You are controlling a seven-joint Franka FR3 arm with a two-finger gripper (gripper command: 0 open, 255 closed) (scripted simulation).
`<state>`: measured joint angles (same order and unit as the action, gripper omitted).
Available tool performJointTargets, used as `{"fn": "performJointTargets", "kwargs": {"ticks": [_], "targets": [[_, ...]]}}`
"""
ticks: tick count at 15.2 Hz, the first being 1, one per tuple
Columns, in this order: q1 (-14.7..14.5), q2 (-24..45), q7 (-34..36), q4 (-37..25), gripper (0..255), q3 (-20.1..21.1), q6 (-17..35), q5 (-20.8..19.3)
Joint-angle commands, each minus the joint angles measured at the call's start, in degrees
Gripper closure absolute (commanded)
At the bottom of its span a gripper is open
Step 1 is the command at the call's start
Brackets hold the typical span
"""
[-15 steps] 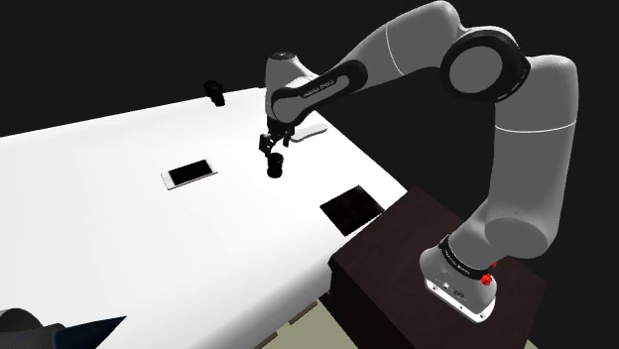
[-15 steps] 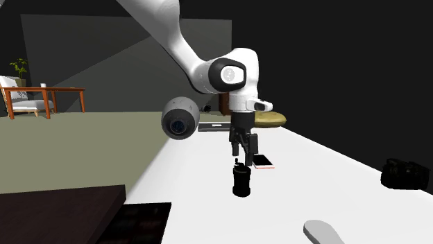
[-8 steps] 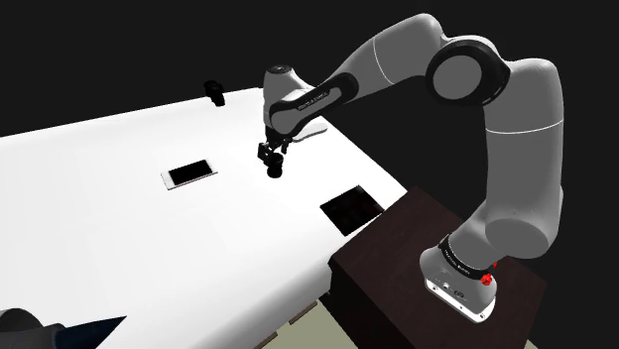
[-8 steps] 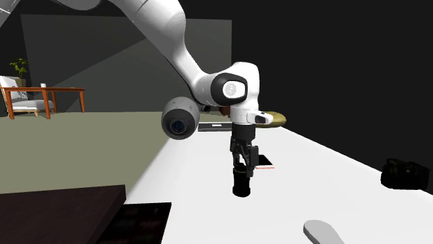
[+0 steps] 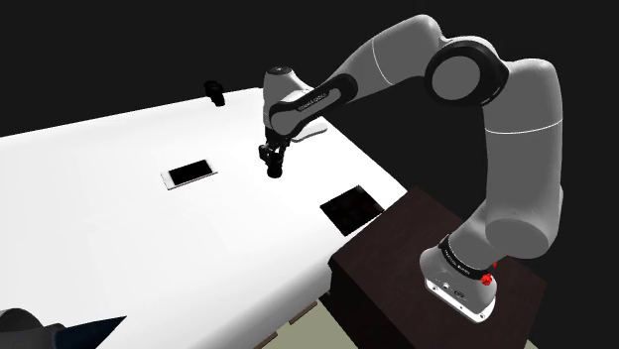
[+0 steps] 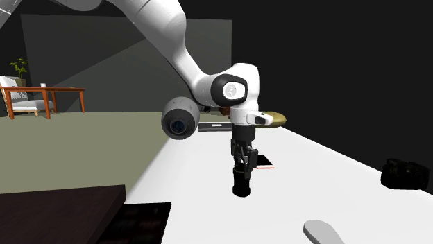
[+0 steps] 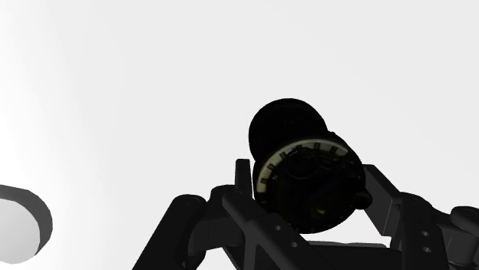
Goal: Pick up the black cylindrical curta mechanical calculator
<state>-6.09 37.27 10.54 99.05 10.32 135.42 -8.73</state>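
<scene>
Gripper (image 6: 243,172) straddles black calculator (image 6: 241,186) (upright on white table (image 6: 326,187)); clenched or loose: cannot tell

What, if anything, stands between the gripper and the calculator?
Nothing visible does. The gripper is down directly over the calculator, which stands upright on the white table. The phone lies well apart from both.

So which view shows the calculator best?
The wrist view: the calculator is close up, its marked dial top plain, the gripper clasping its sides. The shoulder view gives a small dark shape under the gripper; the second exterior view, its upright black side on the table.
</scene>
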Motion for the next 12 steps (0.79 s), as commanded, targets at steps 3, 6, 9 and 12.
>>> {"fn": "performJointTargets", "kwargs": {"ticks": [3, 6, 9, 12], "targets": [[0.0, 0.0, 0.0, 0.0, 255, 0.0, 0.0, 0.0], [0.1, -1.0, -0.1, 0.1, 255, 0.2, -1.0, 0.2], [0.3, -2.6, -0.3, 0.0, 255, 0.4, -2.6, 0.6], [0.5, -4.1, -0.5, -0.1, 255, 0.7, -4.2, 0.9]]}}
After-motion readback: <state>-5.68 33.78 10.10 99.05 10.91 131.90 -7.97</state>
